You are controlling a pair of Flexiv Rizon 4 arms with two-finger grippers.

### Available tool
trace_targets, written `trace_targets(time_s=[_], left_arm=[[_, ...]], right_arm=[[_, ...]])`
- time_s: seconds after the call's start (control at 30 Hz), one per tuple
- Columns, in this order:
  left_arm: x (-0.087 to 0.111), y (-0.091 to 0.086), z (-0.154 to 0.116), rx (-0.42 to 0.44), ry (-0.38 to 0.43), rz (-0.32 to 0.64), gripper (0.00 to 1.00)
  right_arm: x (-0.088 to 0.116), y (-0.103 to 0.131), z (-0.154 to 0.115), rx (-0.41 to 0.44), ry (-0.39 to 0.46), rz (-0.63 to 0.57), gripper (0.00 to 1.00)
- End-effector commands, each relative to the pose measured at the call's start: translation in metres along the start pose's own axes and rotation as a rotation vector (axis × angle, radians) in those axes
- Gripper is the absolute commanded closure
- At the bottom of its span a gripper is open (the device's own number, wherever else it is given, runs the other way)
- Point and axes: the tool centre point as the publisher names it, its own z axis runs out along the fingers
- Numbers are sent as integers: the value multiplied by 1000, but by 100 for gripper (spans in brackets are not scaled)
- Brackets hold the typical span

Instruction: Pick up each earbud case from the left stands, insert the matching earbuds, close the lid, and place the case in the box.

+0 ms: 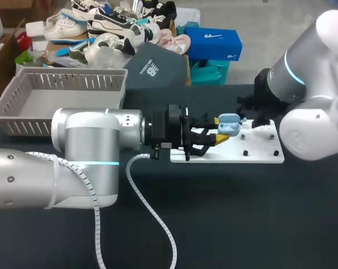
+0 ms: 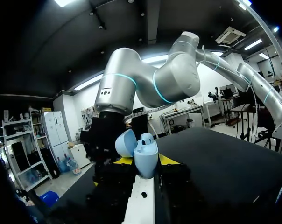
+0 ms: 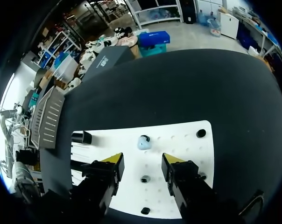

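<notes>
Pale blue case (image 2: 143, 156), lid open, clamped by left gripper (image 1: 225, 128). Right gripper (image 3: 142, 164) fingers spread above earbud (image 3: 144, 142) on white board (image 3: 178, 140). Best to centre first, then pinch gently.

The head view looks down from above and behind on the table (image 1: 242, 213). The left wrist view runs low along the white board (image 2: 137, 211), close behind the case (image 2: 144, 156), facing the right arm (image 2: 150, 79). The right wrist view looks steeply down on that board from close above
</notes>
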Motion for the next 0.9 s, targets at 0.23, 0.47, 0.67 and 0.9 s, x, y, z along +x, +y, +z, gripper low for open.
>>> trace_targets(time_s=[0.23, 0.47, 0.67, 0.9], left_arm=[[1, -1, 0, -3, -2, 1, 100], [1, -1, 0, -3, -2, 1, 100], [1, -1, 0, -3, -2, 1, 100], [1, -1, 0, -3, -2, 1, 100]], right_arm=[[-7, 1, 6, -1, 13, 13, 51], [-8, 2, 9, -1, 18, 16, 53], [-9, 1, 11, 1, 21, 18, 59], [-10, 2, 13, -2, 26, 16, 58]])
